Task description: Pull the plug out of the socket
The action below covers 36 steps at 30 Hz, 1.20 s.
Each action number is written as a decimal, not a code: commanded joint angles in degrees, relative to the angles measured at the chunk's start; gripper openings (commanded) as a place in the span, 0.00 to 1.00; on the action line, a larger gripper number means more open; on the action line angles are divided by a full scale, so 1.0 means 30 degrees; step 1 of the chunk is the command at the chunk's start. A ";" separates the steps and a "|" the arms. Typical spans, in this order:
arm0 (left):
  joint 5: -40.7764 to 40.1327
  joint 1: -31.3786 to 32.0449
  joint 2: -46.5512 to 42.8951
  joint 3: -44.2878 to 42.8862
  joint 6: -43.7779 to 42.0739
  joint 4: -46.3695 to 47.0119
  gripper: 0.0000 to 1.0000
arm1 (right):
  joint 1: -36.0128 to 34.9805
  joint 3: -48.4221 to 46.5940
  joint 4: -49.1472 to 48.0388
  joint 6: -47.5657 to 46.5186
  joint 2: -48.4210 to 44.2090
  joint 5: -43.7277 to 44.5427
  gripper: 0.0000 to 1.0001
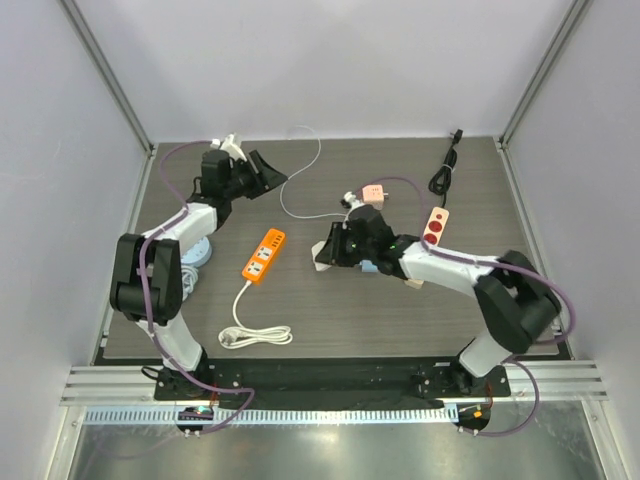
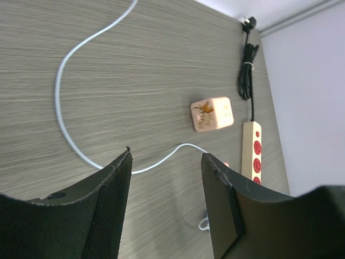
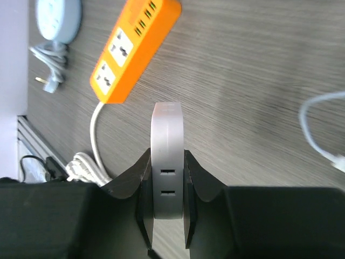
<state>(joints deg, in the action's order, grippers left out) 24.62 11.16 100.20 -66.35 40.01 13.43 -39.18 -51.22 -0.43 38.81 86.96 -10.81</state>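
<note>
The socket [image 1: 437,224] is a beige strip with red outlets at the right. Its near end runs under my right arm, and it also shows in the left wrist view [image 2: 252,156]. The plug is at the back right. My right gripper [image 1: 328,252] hangs over the table's middle. It [image 3: 167,154] is shut on a flat pale grey adapter [image 3: 167,135] with a rounded end and two slots. My left gripper [image 1: 265,170] is at the back left, raised. It [image 2: 167,152] is open with nothing between the fingers.
An orange strip [image 1: 263,257] with a coiled white cord [image 1: 255,337] lies left of centre. A round light-blue socket [image 1: 195,255] is under the left arm. A pink cube [image 1: 372,192] beside a white cable [image 2: 59,102] sits at the back. The black cord [image 1: 445,170] is bundled at the back right.
</note>
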 commanded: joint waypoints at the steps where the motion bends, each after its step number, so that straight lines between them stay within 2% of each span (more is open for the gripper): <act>1: 0.0055 -0.0232 -0.1438 0.0405 -0.0563 0.1997 0.56 | -0.0650 -0.1436 -0.2612 0.0981 0.2005 0.0464 0.01; 6: -0.0092 -0.0818 -0.1263 0.1226 0.0081 0.3430 0.55 | -0.1266 -0.2467 -0.2259 0.0424 0.3708 0.2429 0.05; 12: 0.0523 -0.0907 -0.0326 0.1022 0.0930 0.4135 0.55 | -0.1267 -0.1093 -0.3518 0.0980 0.4061 0.3162 0.08; 17: 0.0787 -0.0907 0.0114 0.1051 0.1311 0.4575 0.55 | -0.1237 -0.0241 -0.4369 0.1361 0.4353 0.2989 0.21; 21: 0.0933 -0.0907 0.0319 0.1022 0.1429 0.4693 0.55 | -0.1238 0.0023 -0.4487 0.1713 0.4354 0.3133 0.25; 27: 0.0933 -0.0907 0.0319 0.1080 0.1371 0.4664 0.55 | -0.1267 -0.0299 -0.3199 0.1274 0.4003 0.3515 0.38; 28: 0.0962 -0.0907 0.0291 0.1051 0.1371 0.4693 0.56 | -0.1267 -0.0357 -0.2879 0.1244 0.3915 0.3515 0.45; 30: 0.0933 -0.0907 0.0349 0.1051 0.1371 0.4664 0.56 | -0.1267 -0.0358 -0.2614 0.1127 0.3740 0.3515 0.48; 31: 0.0933 -0.0936 0.0378 0.1022 0.1429 0.4664 0.56 | -0.1267 -0.0445 -0.2235 0.1098 0.3681 0.4211 0.55; 33: 0.1050 -0.0907 0.0407 0.1022 0.1429 0.4693 0.56 | -0.1267 -0.0445 -0.1795 0.0951 0.3389 0.4393 0.61; 36: 0.1138 -0.0907 0.0408 0.0964 0.1488 0.4722 0.56 | -0.1266 -0.0504 -0.1237 0.0600 0.2949 0.4686 0.62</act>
<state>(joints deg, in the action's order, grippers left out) 26.85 8.71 101.43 -63.07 44.60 23.86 -42.78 -51.03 -5.45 42.13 99.68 0.32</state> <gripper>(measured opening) 0.558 0.618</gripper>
